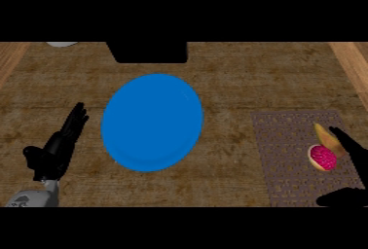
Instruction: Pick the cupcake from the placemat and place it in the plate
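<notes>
1. Lying on its side on the placemat [291, 160], the cupcake [324, 151] showed a tan, cone-like base and a round pink top with a speckled surface.
2. The placemat was a rectangle of coarse brownish weave, set at the right of the counter [237, 78], whose top looked like rough, mottled brown wood.
3. The plate [152, 122] was a smooth, plain blue round, well apart from the cupcake and to its left.
4. The right hand [350, 146] came in at the right edge, its dark fingers just beside the cupcake's base; whether they closed on it could not be told.
5. The left hand [61, 146] rested left of the plate, fingers straight and pointing up, holding nothing.
6. No writing or label could be read on anything.
</notes>
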Action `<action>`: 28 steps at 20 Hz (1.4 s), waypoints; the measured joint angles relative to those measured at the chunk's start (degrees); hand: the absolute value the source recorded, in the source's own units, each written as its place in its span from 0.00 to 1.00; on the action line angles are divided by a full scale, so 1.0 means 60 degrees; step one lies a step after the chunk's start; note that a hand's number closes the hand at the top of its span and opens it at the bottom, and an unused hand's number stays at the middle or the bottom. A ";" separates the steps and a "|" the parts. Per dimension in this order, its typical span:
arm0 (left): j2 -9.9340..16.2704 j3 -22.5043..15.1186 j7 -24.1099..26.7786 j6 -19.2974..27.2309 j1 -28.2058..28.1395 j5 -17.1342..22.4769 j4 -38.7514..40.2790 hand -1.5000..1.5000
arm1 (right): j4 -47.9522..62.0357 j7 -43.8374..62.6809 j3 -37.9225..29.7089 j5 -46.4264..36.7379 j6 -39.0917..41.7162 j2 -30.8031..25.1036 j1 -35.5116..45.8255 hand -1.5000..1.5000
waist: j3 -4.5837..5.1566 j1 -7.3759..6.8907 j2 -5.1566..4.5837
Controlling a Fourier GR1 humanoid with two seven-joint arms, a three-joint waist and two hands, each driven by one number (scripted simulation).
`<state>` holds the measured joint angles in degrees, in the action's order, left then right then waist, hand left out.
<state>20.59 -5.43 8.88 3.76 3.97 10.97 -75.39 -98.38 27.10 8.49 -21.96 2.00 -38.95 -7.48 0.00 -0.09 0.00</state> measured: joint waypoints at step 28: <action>-0.0882 0.0722 -0.0266 -0.0569 -0.0163 -0.1074 -0.0294 0.50 | 0.4173 -0.3092 -0.0411 -0.2840 0.0283 0.1929 0.2143 1.00 | 0.0199 -0.0012 0.0109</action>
<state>15.30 -1.09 7.28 0.34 2.99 4.53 -77.16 -73.35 8.55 6.02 -39.00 3.70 -27.37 5.38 1.20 -0.16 0.66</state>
